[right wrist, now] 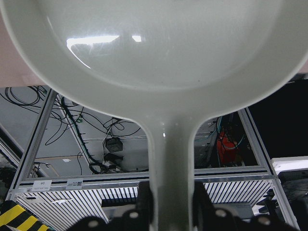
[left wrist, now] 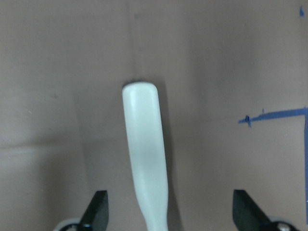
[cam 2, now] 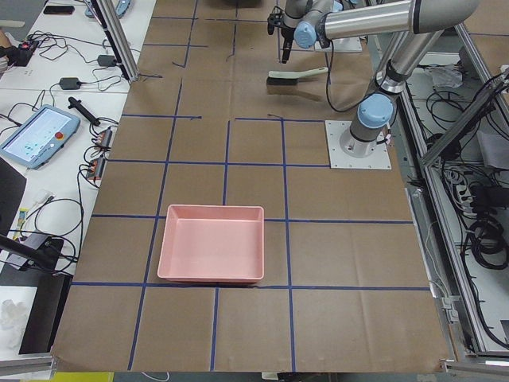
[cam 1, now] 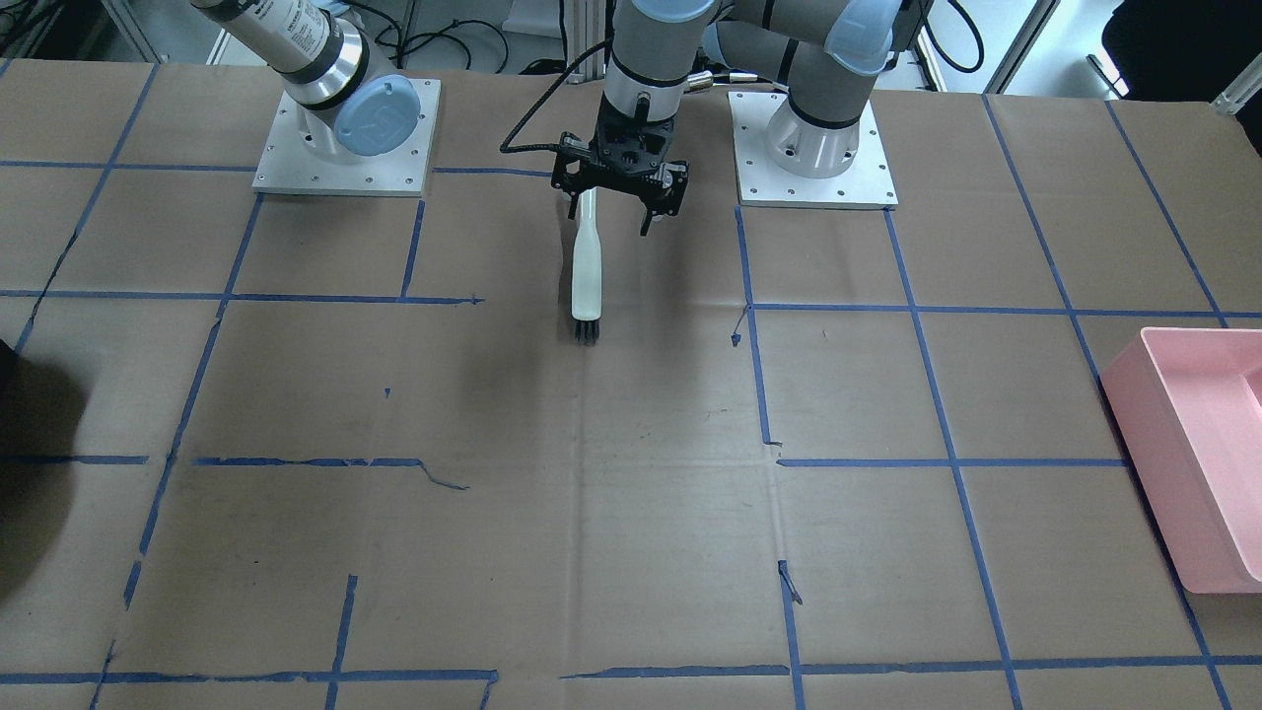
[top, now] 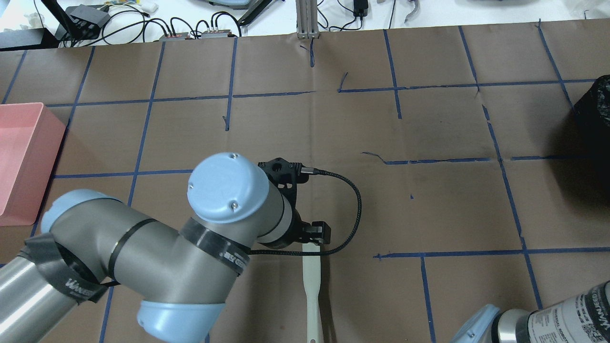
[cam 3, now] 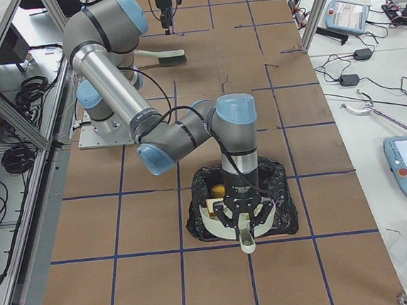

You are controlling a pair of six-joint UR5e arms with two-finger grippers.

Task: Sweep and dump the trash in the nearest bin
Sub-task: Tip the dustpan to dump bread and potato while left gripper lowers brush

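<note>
Left claw (cam 1: 611, 217) is spread wide open, holding nothing. It sits over the handle of the white plastic brush with black bristles (cam 1: 586, 266), which lies on the brown paper tabletop (cam 1: 592, 493). Right claw (right wrist: 171, 204) is clamped on the white plastic dustpan (right wrist: 159, 48) handle, over the black-bagged bin (cam 3: 284, 215) — yellow lump of trash (cam 3: 218, 190) sits inside.

The table (cam 1: 631, 552) was covered in brown paper crossed by blue tape lines (cam 1: 951, 463); a white brush (cam 1: 586, 266) lay flat between two metal base plates (cam 1: 394, 168), bristles away from the robot; a pink bin (cam 1: 1173, 473) sat at one end; a black-bagged bin (top: 595, 107) at the other.
</note>
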